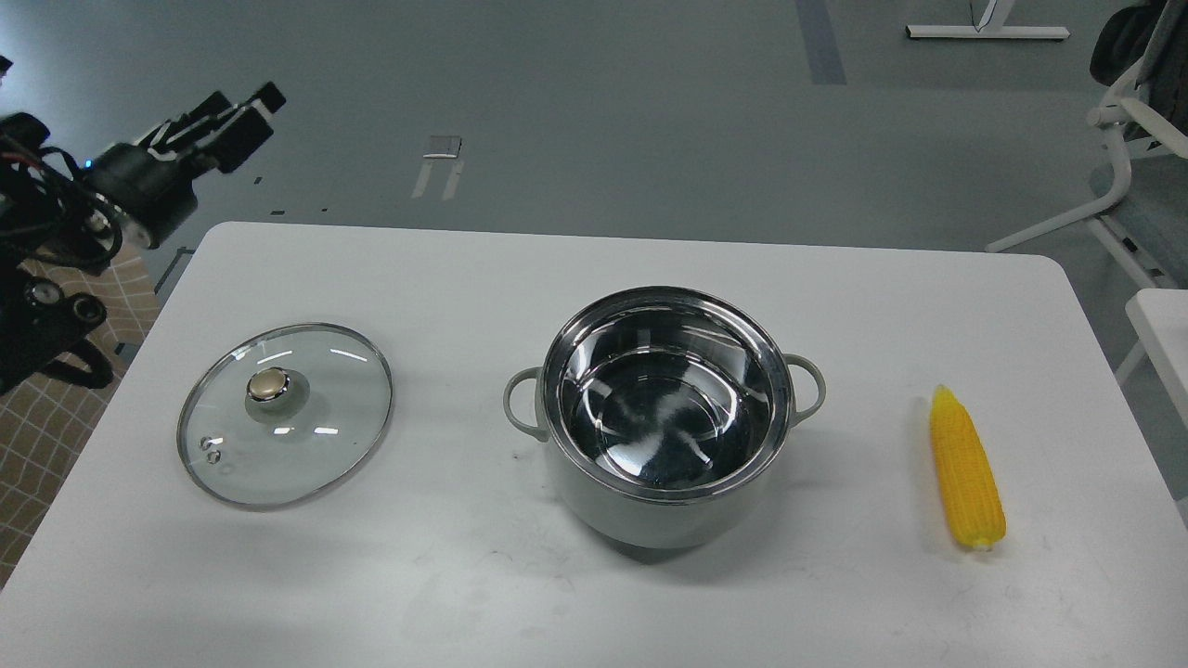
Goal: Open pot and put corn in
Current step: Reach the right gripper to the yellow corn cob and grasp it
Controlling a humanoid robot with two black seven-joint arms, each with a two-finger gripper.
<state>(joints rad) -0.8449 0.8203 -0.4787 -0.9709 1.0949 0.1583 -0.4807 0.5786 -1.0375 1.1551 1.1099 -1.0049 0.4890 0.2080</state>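
Observation:
The pale grey-white pot stands open in the middle of the white table, its shiny steel inside empty. The yellow corn lies on the table to the right of the pot, tip pointing away from me. The glass lid with its gold knob lies flat on the table to the left of the pot. My left gripper is raised high at the far left, above and behind the lid, open and empty. My right gripper is out of view.
A white chair and another white table edge stand off the table's right side. A checked brown cloth lies beside the table's left edge. Grey floor lies beyond the far edge.

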